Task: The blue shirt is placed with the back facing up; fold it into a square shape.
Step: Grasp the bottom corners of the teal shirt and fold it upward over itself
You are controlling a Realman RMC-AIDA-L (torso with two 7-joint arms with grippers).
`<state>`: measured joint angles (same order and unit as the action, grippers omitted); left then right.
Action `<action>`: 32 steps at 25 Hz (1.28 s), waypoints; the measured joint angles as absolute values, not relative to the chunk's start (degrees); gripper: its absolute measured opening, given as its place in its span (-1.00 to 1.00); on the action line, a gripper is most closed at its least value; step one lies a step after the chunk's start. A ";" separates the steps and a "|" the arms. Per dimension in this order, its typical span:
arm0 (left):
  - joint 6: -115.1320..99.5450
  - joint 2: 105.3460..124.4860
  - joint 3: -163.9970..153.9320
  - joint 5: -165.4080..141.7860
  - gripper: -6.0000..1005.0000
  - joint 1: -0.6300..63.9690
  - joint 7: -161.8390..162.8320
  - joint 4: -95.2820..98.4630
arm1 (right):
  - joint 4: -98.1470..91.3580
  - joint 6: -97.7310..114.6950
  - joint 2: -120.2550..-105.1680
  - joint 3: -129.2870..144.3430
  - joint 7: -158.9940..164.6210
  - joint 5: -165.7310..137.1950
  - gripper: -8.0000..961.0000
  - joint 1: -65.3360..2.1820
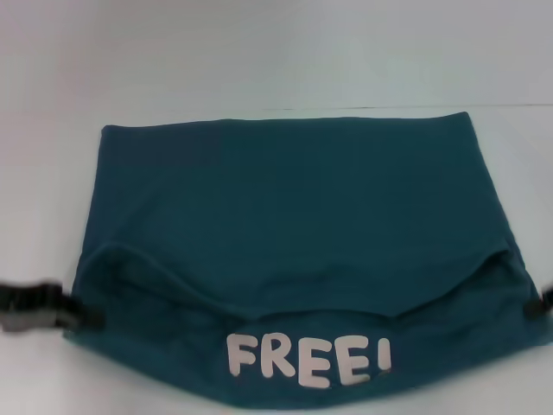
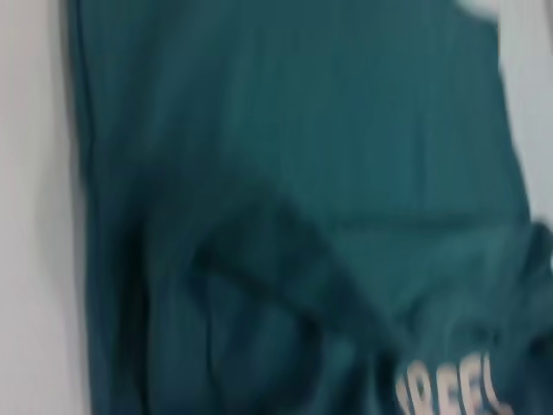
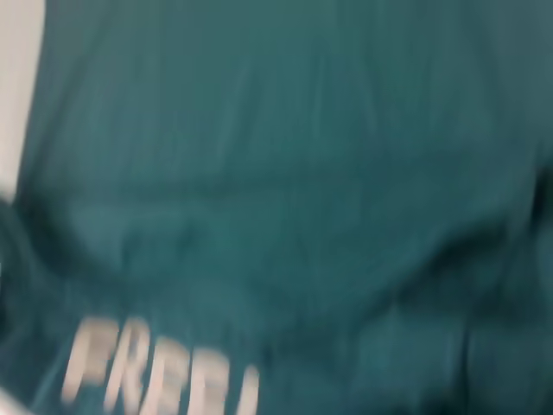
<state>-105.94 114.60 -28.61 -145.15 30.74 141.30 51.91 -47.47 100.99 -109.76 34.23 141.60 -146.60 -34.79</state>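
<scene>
The blue shirt lies spread on the white table. Its near part is lifted off the table, so the white letters "FREE!" show along the near edge. The lifted flap sags in the middle and stands higher at both side ends. My left gripper is at the shirt's near left edge, shut on the cloth. My right gripper shows only as a small dark piece at the near right edge, shut on the cloth there. Both wrist views are filled with the shirt and part of the lettering.
Bare white table surrounds the shirt at the far side and on the left. No other objects are in view.
</scene>
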 joint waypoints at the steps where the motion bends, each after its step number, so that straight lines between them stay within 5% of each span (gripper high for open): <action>1: -102.61 113.50 -27.03 -145.04 -0.92 33.36 141.59 49.77 | -46.98 99.16 -109.61 33.07 141.69 -146.34 -0.82 -35.61; 12: -81.43 112.08 -26.79 -145.05 -0.92 42.93 145.91 42.55 | -42.37 74.13 -109.90 31.47 145.64 -142.28 -0.78 -42.13; 27: -49.45 115.31 -27.26 -145.10 -0.92 50.08 146.54 32.39 | -34.87 43.90 -114.65 34.93 142.76 -140.01 -0.72 -46.10; 32: -44.86 115.59 -27.25 -145.10 -0.92 51.62 146.90 30.21 | -32.98 39.05 -114.92 36.88 142.99 -139.99 -0.70 -48.19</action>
<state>-44.86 115.59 -27.25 -145.10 51.62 146.90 30.21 -32.98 39.05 -114.92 36.88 142.99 -139.99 -48.19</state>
